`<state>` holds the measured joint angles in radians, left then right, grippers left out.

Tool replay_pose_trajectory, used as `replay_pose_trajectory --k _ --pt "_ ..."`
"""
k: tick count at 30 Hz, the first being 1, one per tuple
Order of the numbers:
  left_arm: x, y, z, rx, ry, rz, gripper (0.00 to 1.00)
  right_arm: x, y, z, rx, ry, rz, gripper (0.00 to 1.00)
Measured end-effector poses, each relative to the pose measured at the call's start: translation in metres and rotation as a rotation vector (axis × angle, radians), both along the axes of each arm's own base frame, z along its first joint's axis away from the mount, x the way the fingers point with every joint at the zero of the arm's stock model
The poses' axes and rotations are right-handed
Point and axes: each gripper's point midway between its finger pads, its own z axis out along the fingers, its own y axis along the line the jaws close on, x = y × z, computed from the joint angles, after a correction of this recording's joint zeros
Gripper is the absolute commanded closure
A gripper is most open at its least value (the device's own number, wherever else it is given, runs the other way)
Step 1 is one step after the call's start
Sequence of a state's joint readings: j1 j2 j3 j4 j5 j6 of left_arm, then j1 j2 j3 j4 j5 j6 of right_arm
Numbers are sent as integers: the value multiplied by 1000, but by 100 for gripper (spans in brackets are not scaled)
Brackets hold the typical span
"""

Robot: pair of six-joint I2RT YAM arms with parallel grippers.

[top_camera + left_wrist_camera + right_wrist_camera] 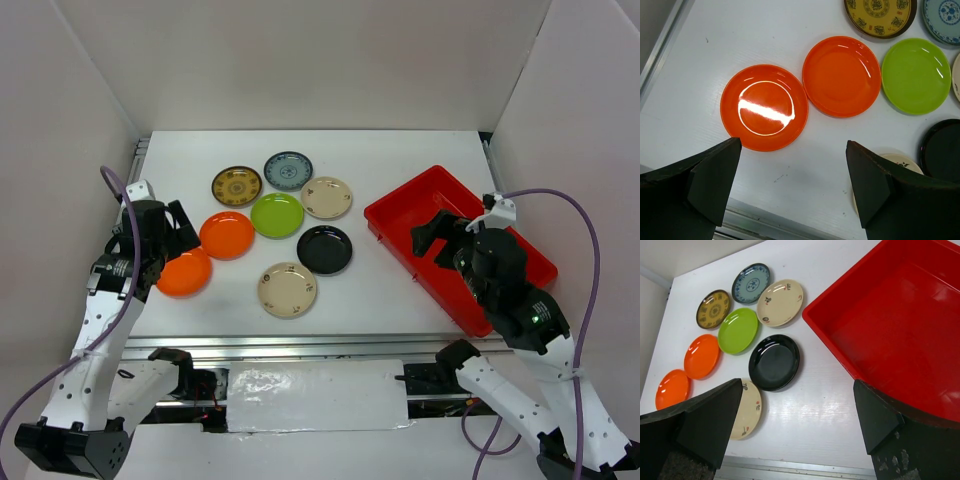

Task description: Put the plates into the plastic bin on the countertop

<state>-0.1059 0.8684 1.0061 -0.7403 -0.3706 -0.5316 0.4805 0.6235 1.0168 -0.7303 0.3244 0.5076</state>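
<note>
Left gripper [793, 150]: my jaws are wide, nothing in them. It hangs over the left side of the countertop [400, 160], close to the near orange plate [764, 107]. The far orange plate [842, 76] is next to it on the right, rims about touching. The lime green plate [916, 75] comes next, farther right.

Right gripper [797, 387]: jaws also wide, also holding nothing. It sits above the left wall of the red plastic bin [900, 330], which lies skewed on the right side of the countertop.

The black plate [773, 361] is just left of the bin, with the near beige plate [287, 289] near-left of it. The far beige plate [780, 302], blue-grey patterned plate [750, 283] and yellow-brown patterned plate [713, 309] make up the far row.

All eight plates lie flat on the countertop, left of the bin.
</note>
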Motion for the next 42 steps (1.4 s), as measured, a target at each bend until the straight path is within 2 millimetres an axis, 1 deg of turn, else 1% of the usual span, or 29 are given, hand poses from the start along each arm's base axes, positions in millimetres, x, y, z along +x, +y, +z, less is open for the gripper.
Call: replay_pose_trajectory --k 5,7,9,11,13,14,16,18,20,21,23,24,26,29,31,32,34,35,37,38,39,40,41,42 --pt "1 2 -3 6 20 13 1 0 2 0 6 -2 10 0" --pt "1 3 -6 6 30 17 1 1 8 -2 22 -1 34 0" --pt "0 4 -6 5 31 21 1 6 22 -3 70 -15 74 0" --pt "0 5 -6 1 31 23 1 15 38 -30 104 32 109 0" --pt "0 6 -6 -4 31 25 1 26 55 -62 132 103 132 0" --pt "0 6 -6 -6 31 24 1 33 64 -85 140 154 136 0" --pt "1 5 -6 -10 29 20 1 42 77 -124 153 244 129 0" --pt "2 3 -5 -15 26 10 1 48 86 -164 159 330 102 0" --pt "2 2 -4 -21 20 3 1 52 93 -193 169 391 72 1" --pt "2 1 -3 -23 17 0 1 56 97 -200 177 405 65 4" --pt "2 1 -2 -25 10 -3 1 67 108 -216 199 430 54 7" --pt "2 0 -2 -26 9 -6 1 72 112 -224 208 439 49 10" --pt "2 -1 -2 -30 9 -12 1 77 120 -238 227 461 44 13" --pt "2 -2 -2 -34 10 -16 1 84 132 -257 254 496 42 24" --pt "2 -2 -2 -35 10 -18 1 89 138 -265 270 507 34 29" --pt "2 -3 -2 -35 10 -19 1 93 141 -267 289 505 30 35" --pt "2 -3 -2 -38 10 -23 1 101 147 -268 312 497 27 41" --pt "2 -4 -2 -39 10 -24 1 104 149 -269 320 499 24 50" --pt "2 -4 -2 -42 10 -27 1 108 152 -273 332 506 14 59" --pt "3 -5 -2 -44 10 -30 1 111 154 -275 342 508 8 69" --pt "3 -5 -2 -45 11 -32 1 112 155 -276 346 511 6 71" --pt "3 -5 -2 -46 11 -32 1 112 156 -278 353 516 -2 78" --pt "3 -6 -2 -46 11 -33 1 112 156 -279 359 521 -8 93" --pt "3 -6 -2 -47 11 -33 1 112 156 -279 364 522 -11 96"
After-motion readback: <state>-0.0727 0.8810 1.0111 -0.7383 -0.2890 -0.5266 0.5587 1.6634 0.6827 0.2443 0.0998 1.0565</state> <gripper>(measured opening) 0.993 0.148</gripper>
